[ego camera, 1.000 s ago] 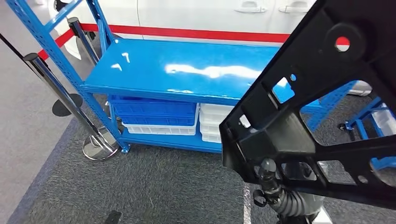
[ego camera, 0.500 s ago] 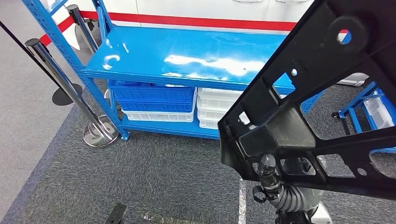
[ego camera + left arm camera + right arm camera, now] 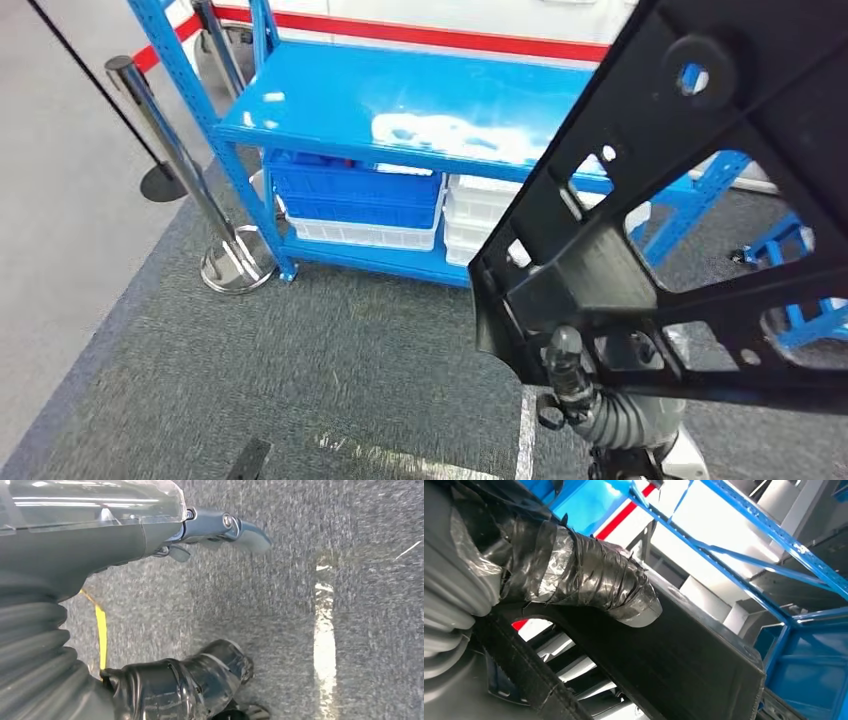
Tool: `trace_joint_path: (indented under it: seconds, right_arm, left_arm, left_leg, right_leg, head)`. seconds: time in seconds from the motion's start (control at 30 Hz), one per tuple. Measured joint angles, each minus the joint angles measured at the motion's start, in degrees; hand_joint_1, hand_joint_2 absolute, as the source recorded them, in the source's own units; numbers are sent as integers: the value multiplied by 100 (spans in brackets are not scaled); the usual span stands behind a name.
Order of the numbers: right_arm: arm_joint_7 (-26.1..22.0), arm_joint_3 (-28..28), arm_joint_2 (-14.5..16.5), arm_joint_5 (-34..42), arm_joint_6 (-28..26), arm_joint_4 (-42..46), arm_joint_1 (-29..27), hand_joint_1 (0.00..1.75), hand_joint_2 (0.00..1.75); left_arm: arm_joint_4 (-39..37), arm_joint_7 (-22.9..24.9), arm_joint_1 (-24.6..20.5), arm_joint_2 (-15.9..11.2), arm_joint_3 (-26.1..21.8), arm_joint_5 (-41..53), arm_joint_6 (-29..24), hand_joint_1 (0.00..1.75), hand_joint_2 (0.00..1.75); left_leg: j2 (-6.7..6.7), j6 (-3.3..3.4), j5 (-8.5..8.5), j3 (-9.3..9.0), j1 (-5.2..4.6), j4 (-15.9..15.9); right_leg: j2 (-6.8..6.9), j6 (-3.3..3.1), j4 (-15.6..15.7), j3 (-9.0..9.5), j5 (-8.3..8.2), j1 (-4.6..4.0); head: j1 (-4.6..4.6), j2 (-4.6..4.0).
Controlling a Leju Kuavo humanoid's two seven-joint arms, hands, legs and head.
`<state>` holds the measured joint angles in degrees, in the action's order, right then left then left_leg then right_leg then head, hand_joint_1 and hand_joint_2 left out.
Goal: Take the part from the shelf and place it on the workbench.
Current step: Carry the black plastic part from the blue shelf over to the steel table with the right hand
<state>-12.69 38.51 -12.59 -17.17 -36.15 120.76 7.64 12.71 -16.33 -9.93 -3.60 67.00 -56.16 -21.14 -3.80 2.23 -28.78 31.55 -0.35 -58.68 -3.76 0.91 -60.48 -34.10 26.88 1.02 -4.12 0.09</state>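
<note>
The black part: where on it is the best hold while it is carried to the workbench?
The black part is an open frame of flat bars and cut-outs. Its lower edge bar is probably the best grip, reached from below: the right robot hand is wrapped on a bar there, beneath the frame's bulk. The left robot hand hangs over the carpet.

The part [image 3: 640,250] is a big black plastic frame with many holes cut through it, some round and some with corners. Flat bars cross it like a web, and it has a thick blocky lump low down. It is tilted up in the air, held from below by the right hand [image 3: 575,385], whose taped thumb lies pressed flat against one of its dark bars. The shelf [image 3: 420,105] is a shiny blue rack with a bare top, well apart from the fingers and beyond the part.
</note>
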Motion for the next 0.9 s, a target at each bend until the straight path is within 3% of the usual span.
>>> trace_joint_path:
  seconds: [0.07,0.13,0.23,0.3,0.33,0.37,0.43,0.5,0.57,0.6,0.67,0.7,0.77,0.8,0.83,0.9]
  right_arm:
    - [-21,0,2,41,8,-2,-7,175,175]
    - [-95,0,7,136,19,-3,-13,175,175]
    - [-220,0,17,286,60,-7,-32,175,175]
    - [-274,0,25,338,69,-16,-64,175,175]
    - [-297,0,32,359,68,-20,-81,175,175]
    - [-317,0,40,380,65,-21,-96,175,175]
    - [-355,0,60,416,56,-20,-119,175,175]
    - [-379,0,72,432,46,-19,-143,175,175]
    - [-389,0,77,439,40,-18,-167,175,175]
    - [-396,0,79,446,37,-18,-177,175,175]
    - [-426,0,81,474,25,-15,-202,175,175]
    - [-442,0,81,491,21,-14,-220,175,175]
    - [-469,0,81,526,16,-12,-261,175,175]
    - [-477,0,81,537,15,-13,-278,175,175]
    - [-485,0,81,547,15,-13,-290,175,175]
    - [-492,0,81,556,15,-14,-297,175,175]
  left_arm:
    - [1,-6,21,1,4,1,4,0,175]
    - [2,-25,58,2,5,-1,22,0,175]
    - [3,-33,78,3,6,-1,56,0,175]
    - [3,-33,116,1,6,-1,69,0,175]
    - [3,-33,139,-2,6,0,73,0,175]
    - [3,-34,159,-7,6,1,75,0,175]
    - [3,-38,169,-17,6,10,79,0,175]
    - [3,-42,159,-22,8,24,85,0,175]
    - [3,-41,175,-29,10,34,98,0,175]
    - [3,-39,192,-33,10,42,105,0,175]
    - [3,-33,207,-40,10,50,119,0,175]
    - [3,-32,204,-40,10,53,123,0,175]
    - [3,-30,194,-42,11,54,123,0,175]
    - [3,-30,196,-44,12,54,122,0,175]
    - [3,-30,201,-46,13,54,121,0,175]
    - [3,-29,206,-48,13,54,120,0,175]
  left_leg:
    - [-63,-67,13,68,23,-28]
    - [51,-144,-94,163,25,-183]
    - [270,-260,-515,623,72,-1089]
    - [304,-317,-549,837,119,-1474]
    - [326,-341,-416,804,141,-1375]
    - [371,-360,-211,673,159,-1085]
    - [594,-381,95,346,141,-373]
    - [730,-325,162,220,90,-54]
    - [631,-225,177,248,76,-44]
    - [571,-183,196,249,82,-26]
    - [459,-87,237,244,95,10]
    - [404,-53,252,246,96,16]
    - [272,-15,266,261,79,11]
    - [199,-9,269,265,67,5]
    - [122,-6,270,267,56,-4]
    - [-31,-10,268,270,47,-29]
  right_leg:
    - [94,-46,36,-8,-16,3]
    - [213,-104,97,19,-42,23]
    - [425,-150,126,35,-48,33]
    - [559,-153,122,37,-40,47]
    - [616,-147,120,40,-34,60]
    - [673,-134,115,46,-24,75]
    - [776,-79,98,59,-1,80]
    - [882,-6,93,68,7,46]
    - [988,57,111,91,5,27]
    - [955,87,92,92,39,37]
    - [724,115,-203,-21,272,58]
    - [571,108,-515,-157,455,53]
    - [438,78,-1241,-484,757,23]
    - [418,64,-1436,-577,780,11]
    - [404,45,-1431,-580,698,4]
    - [282,-11,-834,-313,314,1]
  head:
    - [1,0]
    - [-19,0]
    - [-58,0]
    - [-59,0]
    - [-59,0]
    - [-59,0]
    - [-68,0]
    - [-73,0]
    - [-68,0]
    - [-64,0]
    - [-50,0]
    - [-39,0]
    - [-31,0]
    - [-30,0]
    - [-31,0]
    - [-28,0]
